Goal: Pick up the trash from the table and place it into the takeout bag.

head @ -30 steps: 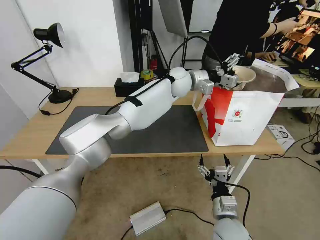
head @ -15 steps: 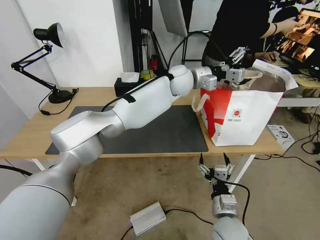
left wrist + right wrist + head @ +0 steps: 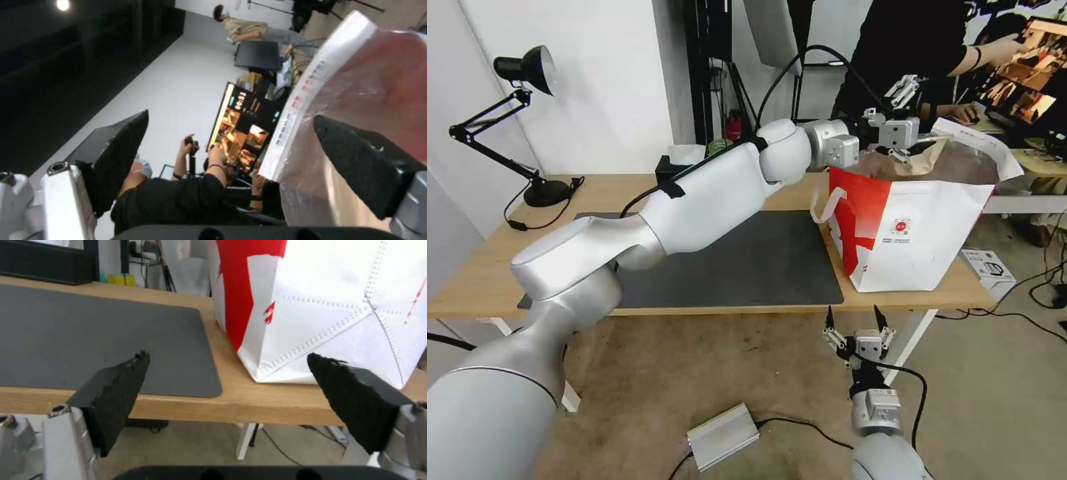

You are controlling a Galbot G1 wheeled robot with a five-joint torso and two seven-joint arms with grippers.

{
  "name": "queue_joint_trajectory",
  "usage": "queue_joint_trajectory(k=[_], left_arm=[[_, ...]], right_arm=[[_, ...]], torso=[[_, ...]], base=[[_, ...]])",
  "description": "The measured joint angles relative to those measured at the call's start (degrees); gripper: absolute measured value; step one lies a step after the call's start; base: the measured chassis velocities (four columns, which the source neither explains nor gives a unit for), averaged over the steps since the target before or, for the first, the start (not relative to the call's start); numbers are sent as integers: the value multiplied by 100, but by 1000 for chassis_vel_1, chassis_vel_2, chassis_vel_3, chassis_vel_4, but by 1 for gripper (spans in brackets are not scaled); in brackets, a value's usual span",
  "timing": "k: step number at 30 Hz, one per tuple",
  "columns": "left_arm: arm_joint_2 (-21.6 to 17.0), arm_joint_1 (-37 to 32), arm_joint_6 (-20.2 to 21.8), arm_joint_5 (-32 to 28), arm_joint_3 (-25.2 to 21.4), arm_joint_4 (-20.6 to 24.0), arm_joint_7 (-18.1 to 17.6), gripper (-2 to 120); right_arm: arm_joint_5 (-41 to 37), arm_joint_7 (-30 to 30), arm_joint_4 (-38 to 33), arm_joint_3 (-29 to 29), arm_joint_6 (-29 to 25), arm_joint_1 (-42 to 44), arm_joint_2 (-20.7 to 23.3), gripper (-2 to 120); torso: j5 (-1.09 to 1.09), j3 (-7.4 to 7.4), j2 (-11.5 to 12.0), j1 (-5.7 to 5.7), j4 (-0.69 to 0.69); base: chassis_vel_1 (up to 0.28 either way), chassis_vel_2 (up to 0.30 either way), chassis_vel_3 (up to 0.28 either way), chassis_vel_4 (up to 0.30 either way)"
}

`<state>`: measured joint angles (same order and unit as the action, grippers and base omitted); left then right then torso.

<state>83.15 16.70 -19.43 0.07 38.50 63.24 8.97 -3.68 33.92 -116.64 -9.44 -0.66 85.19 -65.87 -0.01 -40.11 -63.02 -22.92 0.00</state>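
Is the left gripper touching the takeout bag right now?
Cannot tell. In the head view the open left gripper sits at the takeout bag mouth, overlapping its rim; no clear gap or contact shows.

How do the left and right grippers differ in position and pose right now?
The left gripper is raised over the open top of the takeout bag, its arm stretched across the table; the right gripper is held lower, in front of the table's front edge. The left arm reaches sideways; the right gripper points level, toward the table. Both are open and hold nothing.
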Motion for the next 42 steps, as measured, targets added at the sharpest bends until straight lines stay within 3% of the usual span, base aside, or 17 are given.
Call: queue_joint_trajectory(k=[10,23,42], left_arm=[[-222,13,132,-255,20,209,-72,99],[-618,23,318,-1180,-51,478,-213,99],[-1565,13,902,-2704,-809,965,-557,100]], right_arm=[[12,0,-16,12,5,10,-4,92],[19,-2,-56,7,12,34,5,92],[16,-4,-122,-68,22,71,16,93]], torso=[[0,0,0,0,0],[0,0,0,0,0],[0,0,0,0,-2]], base=[[0,0,0,0],[0,0,0,0],[0,0,0,0]])
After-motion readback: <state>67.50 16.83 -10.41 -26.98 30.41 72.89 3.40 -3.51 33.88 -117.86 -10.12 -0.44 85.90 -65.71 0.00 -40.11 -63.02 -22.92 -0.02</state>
